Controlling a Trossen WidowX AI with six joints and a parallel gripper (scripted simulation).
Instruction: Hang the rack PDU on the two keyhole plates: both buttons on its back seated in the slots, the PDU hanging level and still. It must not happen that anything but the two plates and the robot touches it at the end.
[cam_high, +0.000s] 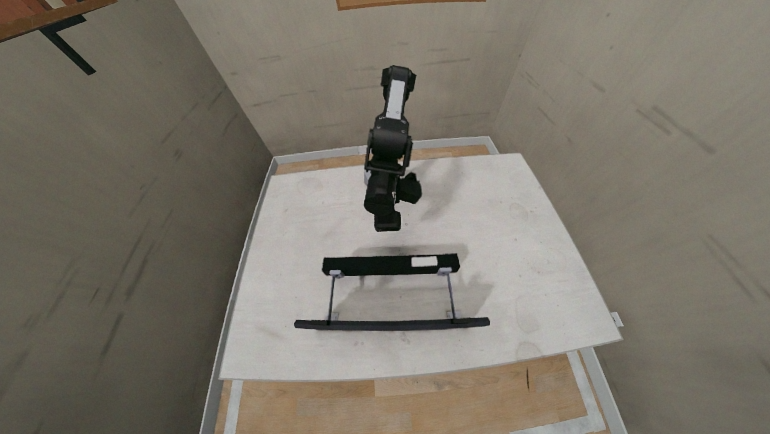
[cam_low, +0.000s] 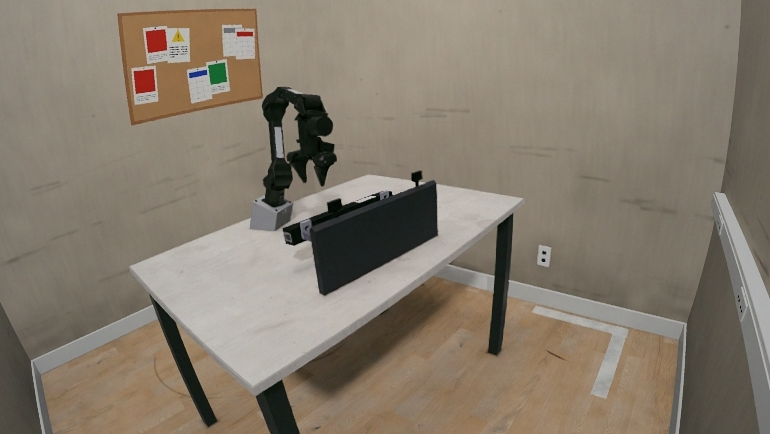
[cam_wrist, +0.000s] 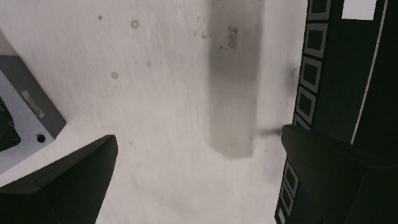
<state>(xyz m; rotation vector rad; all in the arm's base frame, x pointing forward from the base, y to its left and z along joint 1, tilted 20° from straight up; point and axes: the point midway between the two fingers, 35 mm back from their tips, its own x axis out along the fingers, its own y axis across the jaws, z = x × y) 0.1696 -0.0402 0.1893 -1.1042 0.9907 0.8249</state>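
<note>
The rack PDU (cam_high: 390, 264) is a long black bar with a white label. It sits level above the table, its front side against two small grey keyhole plates (cam_high: 335, 273) (cam_high: 444, 271) on thin uprights. The buttons on its back are hidden. In the side view the PDU (cam_low: 339, 213) shows just behind the dark panel (cam_low: 374, 236). My gripper (cam_high: 387, 221) (cam_low: 311, 169) is open and empty, raised above the table between the arm's base and the PDU, apart from it. In the wrist view the fingers frame bare table, and the PDU's outlet row (cam_wrist: 340, 65) lies at the right.
The dark upright panel (cam_high: 392, 324) stands in front of the PDU, across the table's middle. The arm's grey base (cam_low: 271, 213) sits at the table's back edge and shows in the wrist view (cam_wrist: 25, 120). Walls close in behind and at both sides.
</note>
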